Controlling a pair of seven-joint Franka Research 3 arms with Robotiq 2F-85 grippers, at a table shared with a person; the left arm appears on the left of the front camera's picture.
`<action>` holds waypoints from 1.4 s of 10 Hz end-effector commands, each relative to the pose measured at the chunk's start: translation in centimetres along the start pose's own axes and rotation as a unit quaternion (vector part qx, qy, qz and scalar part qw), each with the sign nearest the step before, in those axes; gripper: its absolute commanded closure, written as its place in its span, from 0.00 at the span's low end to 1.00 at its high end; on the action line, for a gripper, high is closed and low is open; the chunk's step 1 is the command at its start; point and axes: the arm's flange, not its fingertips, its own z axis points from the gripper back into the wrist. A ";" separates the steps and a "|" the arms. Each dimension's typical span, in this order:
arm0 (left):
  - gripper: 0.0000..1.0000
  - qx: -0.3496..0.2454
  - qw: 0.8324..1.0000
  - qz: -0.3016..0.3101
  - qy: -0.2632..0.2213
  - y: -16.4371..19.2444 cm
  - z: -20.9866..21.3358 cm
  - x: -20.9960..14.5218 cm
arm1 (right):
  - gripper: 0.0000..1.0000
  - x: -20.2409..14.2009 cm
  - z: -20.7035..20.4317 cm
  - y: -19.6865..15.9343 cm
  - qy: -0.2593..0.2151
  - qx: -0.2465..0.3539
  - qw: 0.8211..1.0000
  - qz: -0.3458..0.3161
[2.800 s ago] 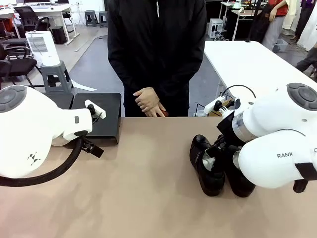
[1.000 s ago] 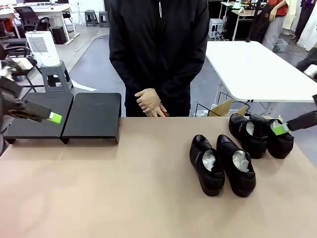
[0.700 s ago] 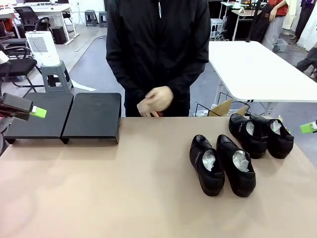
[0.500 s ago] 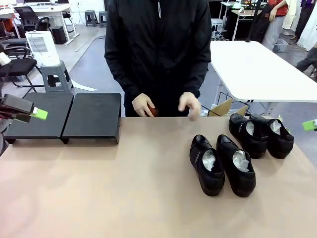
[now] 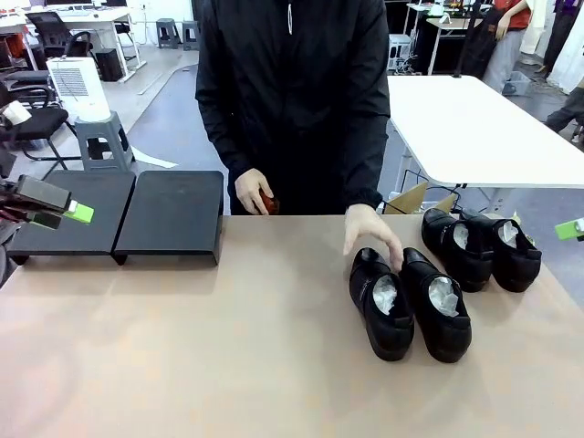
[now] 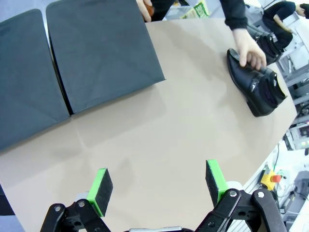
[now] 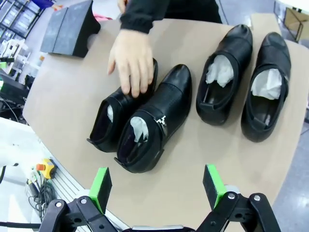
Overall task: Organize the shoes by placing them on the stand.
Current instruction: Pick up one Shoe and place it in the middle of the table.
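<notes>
On the counter, right of the middle, four black shoes stand in two pairs, stuffed with crumpled white paper. A person's hand lies on the toe of one shoe of the nearer pair. The stand is at the far left, well apart from the shoes. The left tool and the right tool are both released, grasping nothing.

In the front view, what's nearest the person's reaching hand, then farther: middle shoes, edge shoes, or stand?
1. The middle shoes, touched by the reaching hand.
2. The edge shoes, on the right.
3. The stand, far left.
</notes>
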 end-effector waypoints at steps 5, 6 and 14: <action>0.00 -0.012 1.000 -0.009 -0.005 0.0 0.3 -0.2 | 0.00 0.0 0.0 -0.1 -0.007 0.008 1.000 0.009; 0.00 -0.012 1.000 -0.009 -0.005 0.0 0.3 -0.2 | 0.00 0.0 0.0 -0.1 -0.007 0.008 1.000 0.009; 0.00 -0.012 1.000 -0.009 -0.005 0.0 0.3 -0.2 | 0.00 0.0 0.0 -0.1 -0.007 0.008 1.000 0.009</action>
